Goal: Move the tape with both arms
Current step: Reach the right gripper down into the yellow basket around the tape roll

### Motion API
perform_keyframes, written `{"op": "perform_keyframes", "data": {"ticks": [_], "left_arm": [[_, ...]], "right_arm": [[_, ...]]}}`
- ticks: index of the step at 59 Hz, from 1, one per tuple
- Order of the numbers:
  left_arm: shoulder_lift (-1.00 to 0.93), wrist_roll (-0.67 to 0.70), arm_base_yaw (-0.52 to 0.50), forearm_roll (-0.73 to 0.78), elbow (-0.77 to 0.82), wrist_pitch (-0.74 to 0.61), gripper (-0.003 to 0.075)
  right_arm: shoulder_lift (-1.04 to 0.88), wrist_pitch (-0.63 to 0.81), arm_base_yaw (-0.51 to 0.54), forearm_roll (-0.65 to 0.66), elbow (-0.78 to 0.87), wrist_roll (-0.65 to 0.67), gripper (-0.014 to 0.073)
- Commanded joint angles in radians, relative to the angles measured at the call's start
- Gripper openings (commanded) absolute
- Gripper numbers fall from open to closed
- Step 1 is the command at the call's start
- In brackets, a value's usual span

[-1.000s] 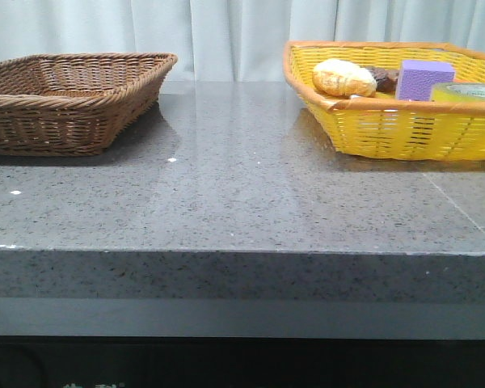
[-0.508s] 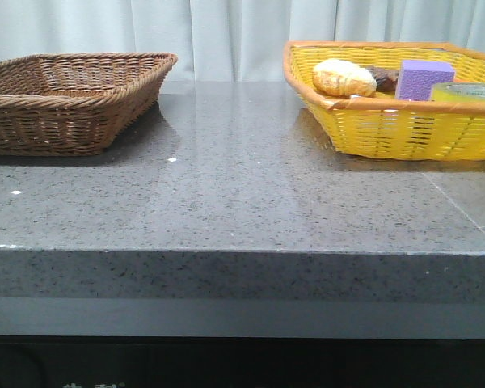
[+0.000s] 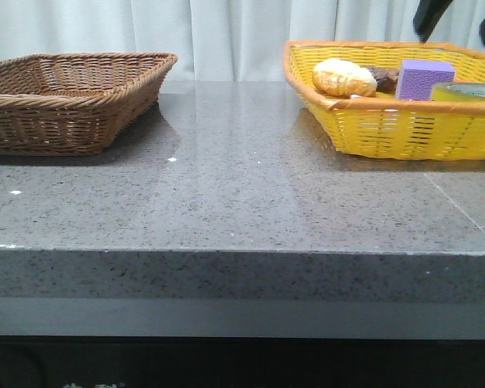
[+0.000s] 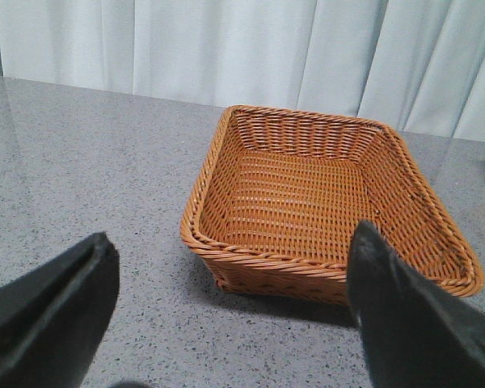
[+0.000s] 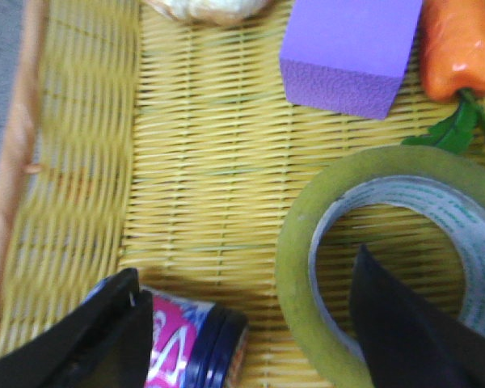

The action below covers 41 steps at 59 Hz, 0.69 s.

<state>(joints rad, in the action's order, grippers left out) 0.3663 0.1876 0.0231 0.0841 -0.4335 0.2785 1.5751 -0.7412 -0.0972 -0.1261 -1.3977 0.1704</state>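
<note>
The tape [image 5: 301,242], a wide yellow roll with a white core printed in green, lies flat in the yellow basket [image 5: 73,162]. In the front view only the tape's top [image 3: 473,91] shows, at the basket's right end. My right gripper [image 5: 246,271] is open above the basket. One finger hangs over the roll's hole, the other over a pink can [image 5: 186,339]. Its dark fingers [image 3: 427,16] show at the top right of the front view. My left gripper [image 4: 230,238] is open and empty over the table, in front of the brown basket [image 4: 307,117].
The yellow basket [image 3: 388,129] also holds a purple block [image 3: 420,79], a bread roll [image 3: 343,77] and a dark item [image 3: 381,77]. An orange vegetable [image 5: 461,48] lies by the purple block [image 5: 347,48]. The brown wicker basket [image 3: 81,101] stands at the far left of the grey table.
My right gripper's fingers have come into the front view at the top right, above the yellow basket. Nothing else has moved.
</note>
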Motion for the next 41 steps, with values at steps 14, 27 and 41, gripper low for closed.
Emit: {"op": "perform_keyframes", "data": {"ticks": [14,27,41], "left_arm": [[0.014,0.011,0.0,-0.001,-0.034,-0.071,0.0564],[0.014,0.011,0.0,-0.001,-0.034,-0.071,0.0564],[0.014,0.011,0.0,-0.001,-0.034,-0.071,0.0564]], "right_arm": [[0.063,0.053,0.018,0.008,-0.054,0.093,0.0523],[0.086,0.048,0.029,0.008,-0.054,0.094,0.0434],[0.105,0.053,0.029,0.008,-0.054,0.093,0.0326]]}}
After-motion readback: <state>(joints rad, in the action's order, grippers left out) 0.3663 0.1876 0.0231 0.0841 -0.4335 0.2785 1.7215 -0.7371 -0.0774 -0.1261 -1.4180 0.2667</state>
